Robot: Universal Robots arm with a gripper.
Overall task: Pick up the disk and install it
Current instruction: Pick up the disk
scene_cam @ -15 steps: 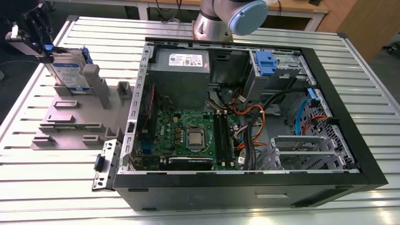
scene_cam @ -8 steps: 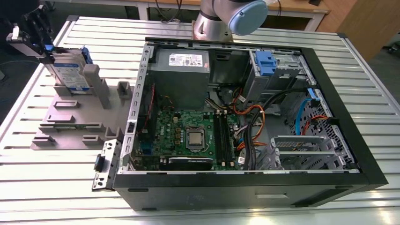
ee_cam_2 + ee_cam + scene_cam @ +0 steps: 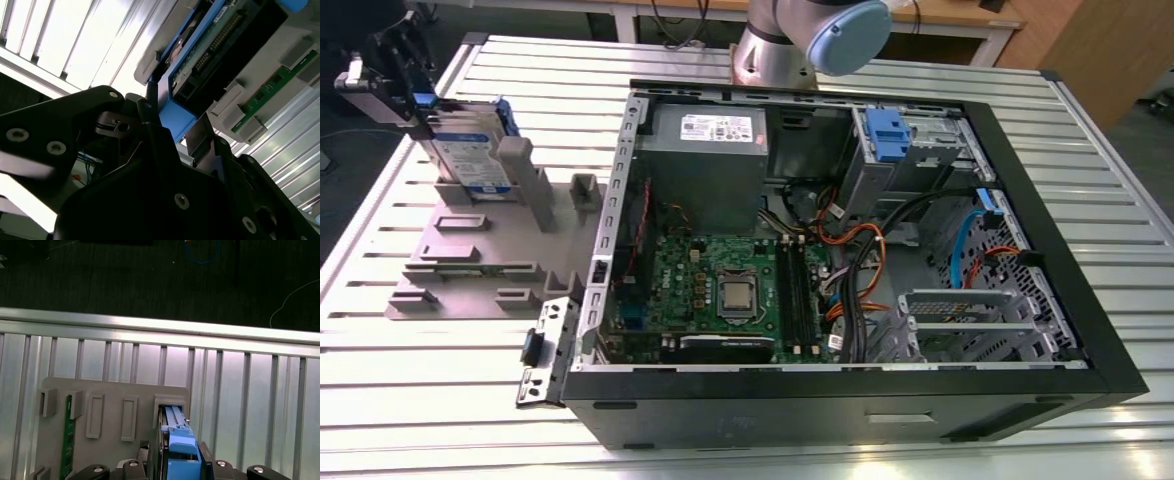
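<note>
Status check: got the disk [image 3: 464, 150] standing on edge in a slot of the grey rack [image 3: 467, 265], over at the exterior view's left, well apart from the open PC case [image 3: 854, 400]. Then the pincer [image 3: 403, 85] right on its top end, still part open around the blue frame, with one black fingertip [image 3: 151, 105] flush against the blue edge in the second wrist view. Lower end of the disk down in the slot in the first wrist view. Headcount: one disk, one pincer, one rack, one case, one green circuit stick [image 3: 65, 440] upright in the rack near the disk, plus one grey metal box [image 3: 704, 135] and one bare blue tab [image 3: 887, 135] inside the case. All of it on one slatted metal table [image 3: 400, 350].
</note>
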